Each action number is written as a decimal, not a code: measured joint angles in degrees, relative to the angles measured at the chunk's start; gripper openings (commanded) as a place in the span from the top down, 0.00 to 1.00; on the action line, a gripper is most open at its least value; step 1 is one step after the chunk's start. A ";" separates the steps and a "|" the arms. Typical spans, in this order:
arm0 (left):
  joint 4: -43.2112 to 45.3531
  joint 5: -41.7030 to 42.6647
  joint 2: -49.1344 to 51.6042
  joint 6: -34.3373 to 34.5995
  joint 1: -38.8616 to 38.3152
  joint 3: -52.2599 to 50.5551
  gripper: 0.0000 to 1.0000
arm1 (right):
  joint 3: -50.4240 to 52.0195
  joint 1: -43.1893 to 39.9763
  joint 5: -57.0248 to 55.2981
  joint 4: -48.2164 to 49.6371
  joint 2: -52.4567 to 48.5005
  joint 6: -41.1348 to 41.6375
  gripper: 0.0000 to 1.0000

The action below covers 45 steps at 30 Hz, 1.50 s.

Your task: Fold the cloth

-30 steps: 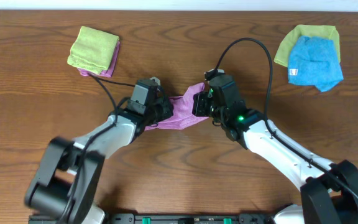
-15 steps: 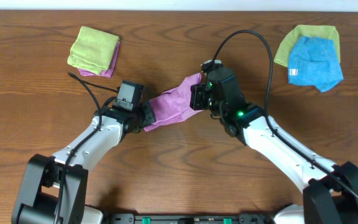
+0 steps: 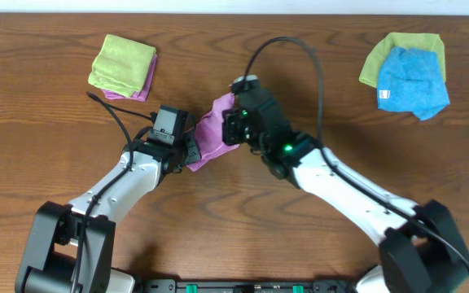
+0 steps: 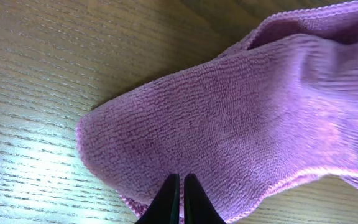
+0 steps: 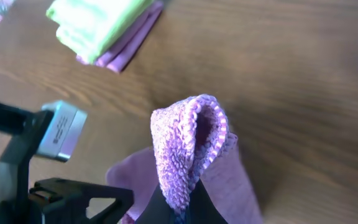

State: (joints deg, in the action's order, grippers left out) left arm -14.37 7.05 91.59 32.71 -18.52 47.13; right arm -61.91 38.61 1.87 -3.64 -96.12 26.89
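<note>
The lilac cloth [image 3: 208, 134] hangs bunched between my two grippers over the middle of the table. My left gripper [image 3: 187, 155] is shut on its lower left edge; in the left wrist view the closed fingertips [image 4: 180, 182] pinch the cloth [image 4: 241, 124], which rests on the wood. My right gripper [image 3: 230, 126] is shut on the upper right end. In the right wrist view a folded loop of cloth [image 5: 188, 143] stands up from its fingers [image 5: 182, 202]. The white tag is hidden.
A folded lime-green cloth [image 3: 122, 63] lies on a small folded purple cloth [image 3: 141, 88] at the far left. A blue cloth [image 3: 412, 80] lies on another lime-green cloth [image 3: 381, 53] at the far right. The left arm's wrist camera [image 5: 55, 140] sits close beside my right gripper.
The left gripper first pulled its end leftwards, then held still. The right gripper has carried its end left towards the left gripper, so the cloth is shorter and more bunched.
</note>
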 measured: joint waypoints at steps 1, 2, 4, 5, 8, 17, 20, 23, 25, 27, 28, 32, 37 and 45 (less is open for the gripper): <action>0.00 0.00 0.00 0.00 0.09 0.00 0.94 | -0.31 0.61 -0.02 0.02 -0.79 -0.02 0.99; -0.02 0.00 -0.04 0.00 0.26 0.00 0.94 | -0.61 1.33 -0.04 0.00 -1.66 -0.07 0.99; -0.39 0.00 -0.55 0.00 1.03 0.00 0.94 | -1.11 2.80 -0.09 0.02 -3.15 -0.20 0.99; -0.70 0.00 -1.07 0.00 1.62 0.00 0.94 | -1.29 3.48 0.00 0.00 -3.78 -0.22 0.99; -2.25 0.02 -4.09 0.00 4.20 0.00 0.94 | -1.66 5.18 0.00 0.22 -5.16 -0.24 0.99; -4.70 -0.22 -14.51 -0.87 12.13 0.00 0.94 | -2.69 7.17 -0.07 4.02 -8.11 -0.35 0.99; -5.33 -0.22 -15.45 -1.53 12.33 0.00 0.94 | -4.02 7.48 -0.07 4.20 -10.95 -0.35 0.99; -5.60 -0.22 -15.76 -1.70 12.33 0.00 0.94 | -5.22 7.63 0.15 4.22 -13.55 -0.35 0.99; -5.70 -0.22 -15.82 -1.73 12.33 0.00 0.94 | -5.86 7.76 0.55 4.13 -14.75 -0.37 0.95; -5.77 -0.22 -15.87 -1.73 12.33 0.00 0.94 | -6.03 8.09 0.72 4.04 -15.06 -0.20 0.78; -5.79 -0.22 -15.87 -1.73 12.33 0.00 0.94 | -6.10 8.35 0.85 3.98 -15.06 -0.48 0.69; -5.84 -0.22 -15.87 -1.75 12.33 0.00 0.94 | -6.84 10.01 2.64 3.96 -15.06 -0.96 0.46; -5.86 -0.24 -15.91 -1.88 12.39 0.00 0.94 | -6.95 11.30 6.10 3.13 -15.06 -1.29 0.37; -7.34 -0.66 -18.75 -2.78 16.28 0.00 0.82 | -6.95 11.72 7.23 1.25 -14.97 -1.77 0.35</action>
State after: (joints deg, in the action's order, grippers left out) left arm -21.71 6.39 72.84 29.93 -2.24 47.13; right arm -68.86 50.33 9.10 -2.39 -111.09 25.12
